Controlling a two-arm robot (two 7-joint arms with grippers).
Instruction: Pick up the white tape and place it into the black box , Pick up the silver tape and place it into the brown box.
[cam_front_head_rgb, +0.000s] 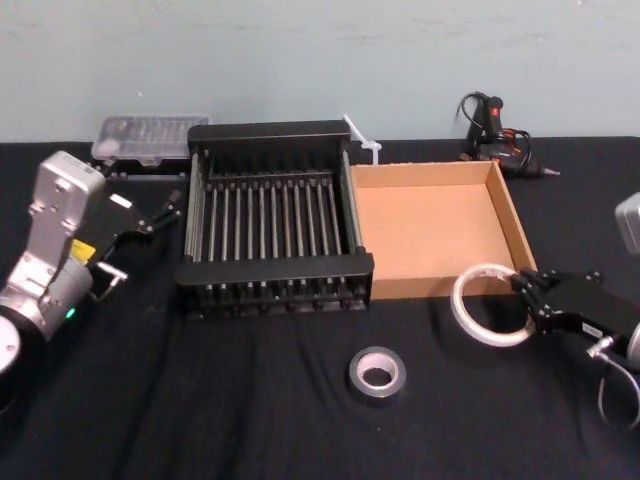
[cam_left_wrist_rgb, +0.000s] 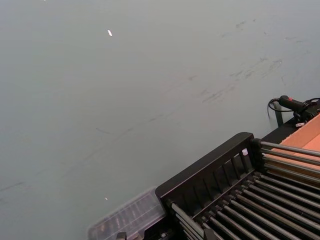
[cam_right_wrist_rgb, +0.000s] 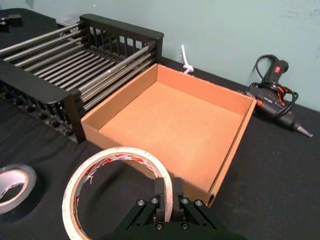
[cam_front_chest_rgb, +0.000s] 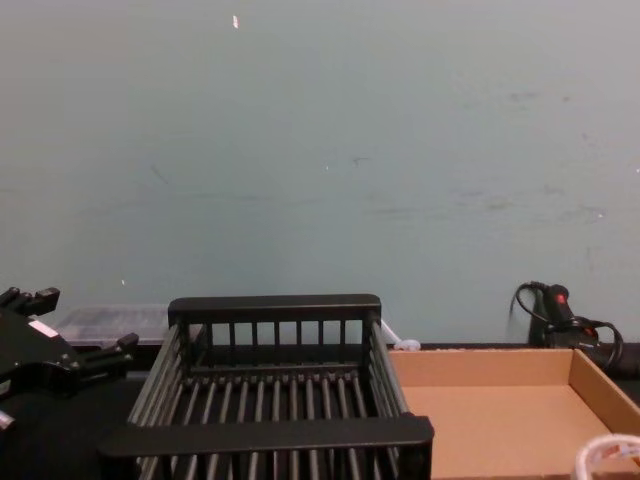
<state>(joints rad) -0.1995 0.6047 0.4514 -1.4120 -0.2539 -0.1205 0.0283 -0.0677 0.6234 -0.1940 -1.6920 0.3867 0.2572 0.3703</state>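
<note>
My right gripper is shut on the rim of the white tape, a thin white ring held just above the cloth in front of the brown box's near right corner. In the right wrist view the fingers clamp the white tape's wall, and reddish marks show inside it. The silver tape lies flat on the cloth in front of the gap between the two boxes; it also shows as the silver tape at the right wrist view's edge. The black box stands left of the brown box. My left gripper hangs open left of the black box.
A glue gun with its cord lies behind the brown box. A clear plastic case sits behind the black box's far left corner, and a small white object lies between the boxes at the back. Black cloth covers the table.
</note>
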